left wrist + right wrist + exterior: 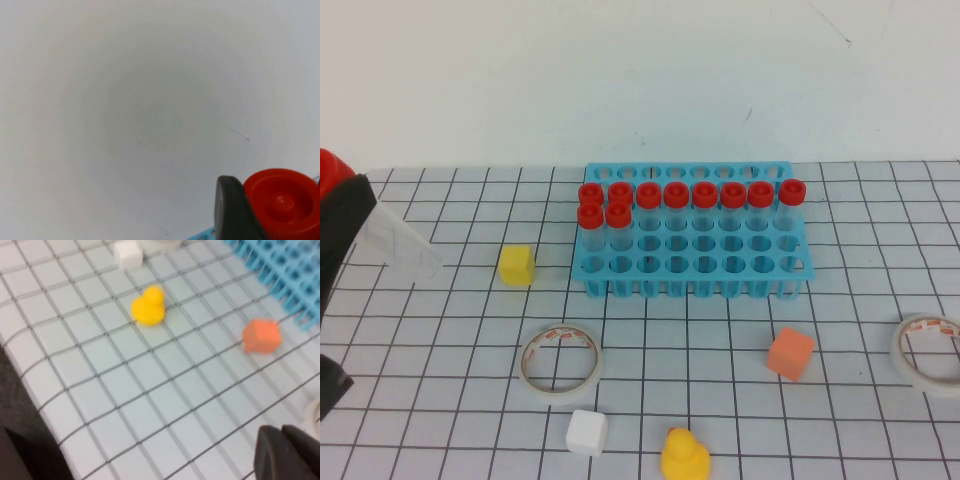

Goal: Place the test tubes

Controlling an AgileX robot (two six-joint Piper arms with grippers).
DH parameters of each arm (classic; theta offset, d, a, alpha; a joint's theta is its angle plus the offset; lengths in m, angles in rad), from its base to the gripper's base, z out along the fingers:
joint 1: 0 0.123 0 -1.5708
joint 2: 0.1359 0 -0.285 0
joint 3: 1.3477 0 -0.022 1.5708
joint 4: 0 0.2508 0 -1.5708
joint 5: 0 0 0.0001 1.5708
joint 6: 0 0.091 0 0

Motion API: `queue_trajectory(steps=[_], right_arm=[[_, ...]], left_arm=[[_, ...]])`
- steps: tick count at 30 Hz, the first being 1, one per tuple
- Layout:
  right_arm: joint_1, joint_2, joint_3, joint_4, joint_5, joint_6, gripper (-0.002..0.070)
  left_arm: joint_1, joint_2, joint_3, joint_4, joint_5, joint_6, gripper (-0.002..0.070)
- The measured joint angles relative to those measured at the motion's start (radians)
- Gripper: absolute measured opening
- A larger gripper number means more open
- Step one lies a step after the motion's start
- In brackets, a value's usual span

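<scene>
Near yellow duck [685, 457], hovering over bench [440, 330] with right tool [289, 447] closed; clamping test tube [398, 240] in left tool [352, 212], far left.

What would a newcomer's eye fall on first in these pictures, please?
The blue test tube rack at the middle of the table stands out, with ten red-capped tubes along its back and left. At the far left the left end effector grips an eleventh tube above the table. The right end effector, shut, hangs over the grid, facing a yellow rubber duck.
</scene>
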Motion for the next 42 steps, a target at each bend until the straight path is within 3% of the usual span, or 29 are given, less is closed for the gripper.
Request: queue_trajectory(steps=[9, 31, 34, 39, 42], right_arm=[[0.000, -0.128, 0.185, 0.010, -0.025, 0.029, 0.0006], [0.000, -0.130, 0.195, 0.010, -0.033, 0.037, 0.0000], [0.000, -0.130, 0.195, 0.010, -0.033, 0.037, 0.0000], [0.000, -0.130, 0.195, 0.010, -0.033, 0.037, 0.0000], [0.000, -0.130, 0.195, 0.010, -0.033, 0.037, 0.0000]], left_arm=[[0.000, 0.000, 0.000, 0.000, 0.000, 0.002, 0.0279], [0.000, 0.128, -0.001, 0.000, 0.005, 0.095, 0.0279], [0.000, 0.188, -0.027, 0.063, 0.039, -0.047, 0.0279], [-0.021, 0.338, -0.094, 0.177, 0.061, -0.480, 0.0279], [-0.049, 0.483, -0.140, 0.075, 0.058, -0.396, 0.0279]])
